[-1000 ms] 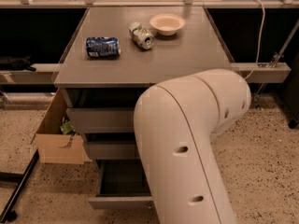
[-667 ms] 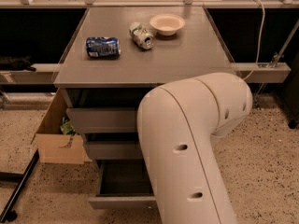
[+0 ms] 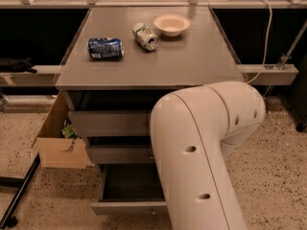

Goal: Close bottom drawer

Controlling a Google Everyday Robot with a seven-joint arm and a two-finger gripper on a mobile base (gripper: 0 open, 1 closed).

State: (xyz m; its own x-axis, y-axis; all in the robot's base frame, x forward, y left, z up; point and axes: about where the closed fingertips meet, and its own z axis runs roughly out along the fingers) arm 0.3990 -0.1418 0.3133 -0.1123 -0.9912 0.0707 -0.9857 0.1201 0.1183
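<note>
bottom drawer (image 3: 127, 208): pulled open, under bench (image 3: 192, 63) front edge, right part hidden by arm (image 3: 201, 162) | gripper: out of view, grip cannot be told | two cans (image 3: 105, 48), bowl (image 3: 171, 24): bench top

The arm (image 3: 201, 162) fills the lower right. It is a thick cream-white casing bent at a rounded elbow (image 3: 230, 109), and one segment runs down to the bottom edge, small dark holes along its side. The claw is out of view — hidden somewhere past the arm.
</note>
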